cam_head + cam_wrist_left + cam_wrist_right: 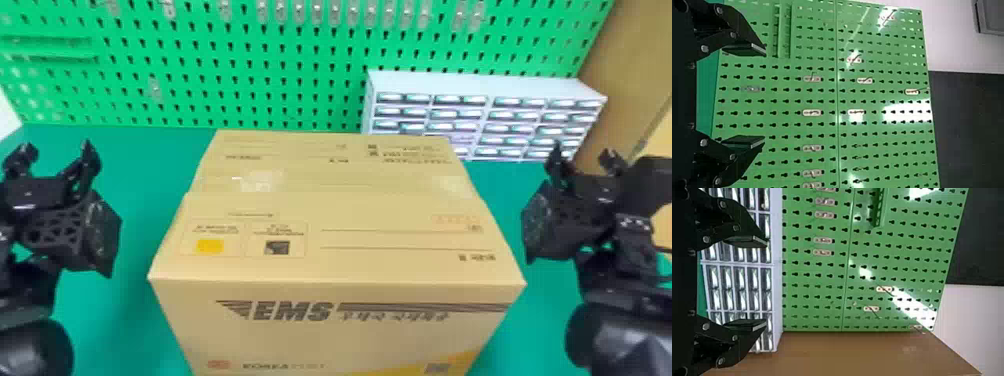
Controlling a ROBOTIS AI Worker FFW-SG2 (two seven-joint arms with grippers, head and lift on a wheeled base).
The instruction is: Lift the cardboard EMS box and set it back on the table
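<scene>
- 2 grippers flank the box (350, 210): it lies to the right of the left gripper (56, 154) and to the left of the right gripper (582, 151). Neither touches it.
- Nearer side: right, by a small margin in the head view.
- Long axis: appears to run left to right, from gripper to gripper. I judge that the lift calls for both arms to close inward evenly on the side walls.
- Gripper state: both finger pairs spread wide, nothing between them.
- Box position: upright, centred over the table (135, 165); I cannot see its base.
- Box material: matt tan cardboard, straight edges, clear glossy tape (262, 180) across the top.
- Grippers: black, angular, with lattice housings.
- Table: smooth, green.
- Behind: a green pegboard (320, 100) with keyhole slots; a pale drawer unit (480, 86), rectangular, with glossy drawer fronts.
</scene>
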